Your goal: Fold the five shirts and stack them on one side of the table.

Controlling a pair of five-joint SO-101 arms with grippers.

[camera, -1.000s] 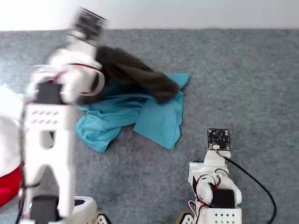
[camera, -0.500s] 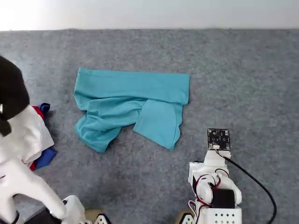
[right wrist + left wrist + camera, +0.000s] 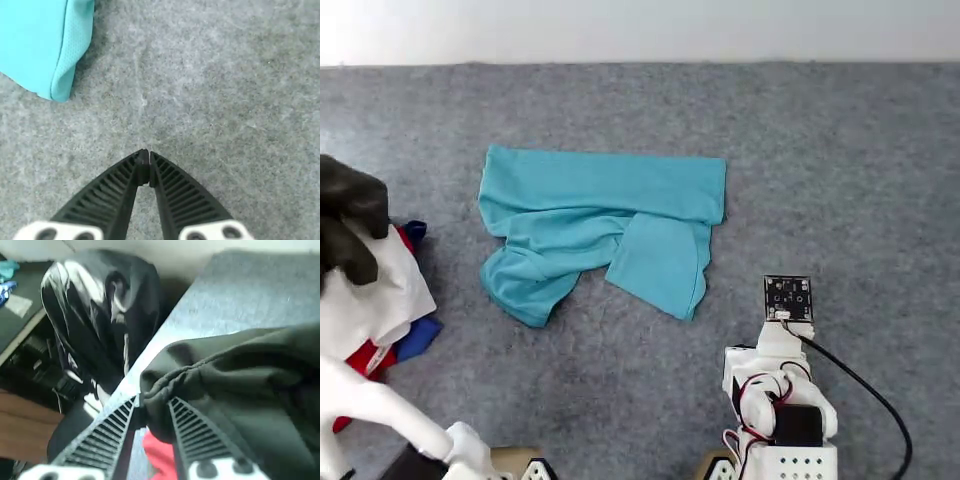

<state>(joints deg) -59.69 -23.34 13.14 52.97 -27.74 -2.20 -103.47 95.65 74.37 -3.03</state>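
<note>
Grey table [image 3: 820,150] holds teal shirt [image 3: 600,215]; left tool [image 3: 154,405] pinches black shirt [image 3: 240,385] above pile [image 3: 388,295], right tool [image 3: 149,167] closed.

rough grey felt over tabletop [image 3: 840,150]; smooth matt cloth in teal shirt [image 3: 600,190]; soft matt black shirt [image 3: 240,380]; ribbed plastic right claw [image 3: 145,161].

Left arm [image 3: 380,415] stretched out high to 8 o'clock, wrist at the table's edge. Left gripper [image 3: 154,404] clamped on a fold of the black shirt [image 3: 240,385]. Right arm [image 3: 778,400] folded up at 5 o'clock. Right gripper [image 3: 149,167] angled down at the table, fingertips touching.
</note>
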